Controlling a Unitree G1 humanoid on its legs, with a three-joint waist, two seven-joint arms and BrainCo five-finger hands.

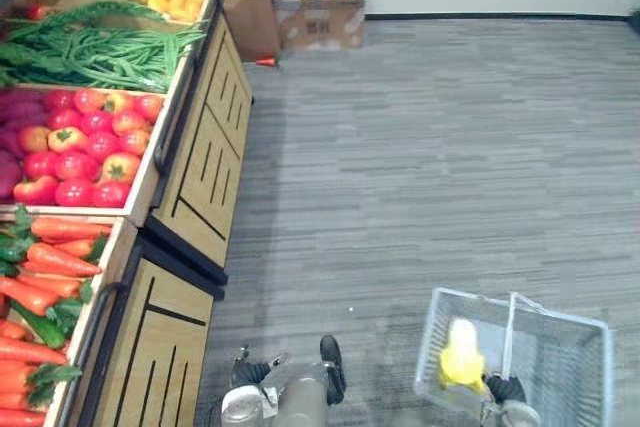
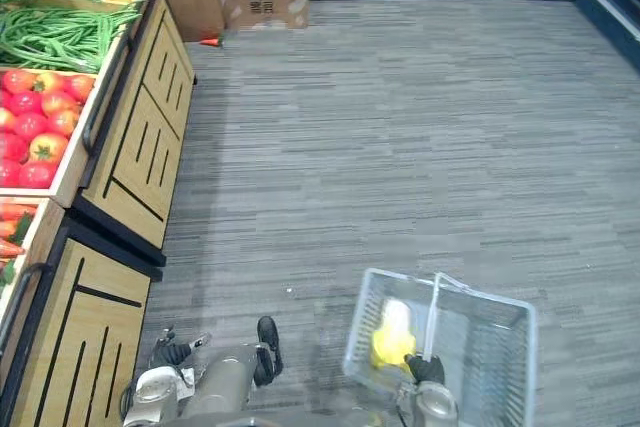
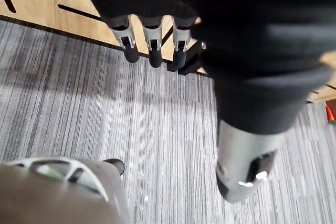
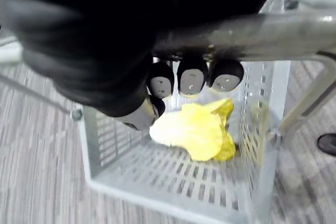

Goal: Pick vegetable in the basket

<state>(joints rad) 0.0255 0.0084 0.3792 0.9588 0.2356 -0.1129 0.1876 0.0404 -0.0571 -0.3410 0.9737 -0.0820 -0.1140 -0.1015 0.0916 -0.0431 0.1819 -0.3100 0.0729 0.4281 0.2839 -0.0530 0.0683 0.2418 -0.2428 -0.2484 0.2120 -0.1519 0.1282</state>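
Left eye: I see yellow vegetable (image 1: 461, 355) lying inside plastic basket (image 1: 575, 357), just beside right hand (image 1: 503, 387). That hand is cut off at lower edge. Left hand (image 1: 252, 373) hangs low beside wooden stand (image 1: 160, 347), small, hard to read here.

Left wrist: fingers (image 3: 153, 51) straight, loose, nothing held.

Right wrist: fingers (image 4: 191, 80) curled round basket handle (image 4: 273, 32); vegetable below them on basket floor.
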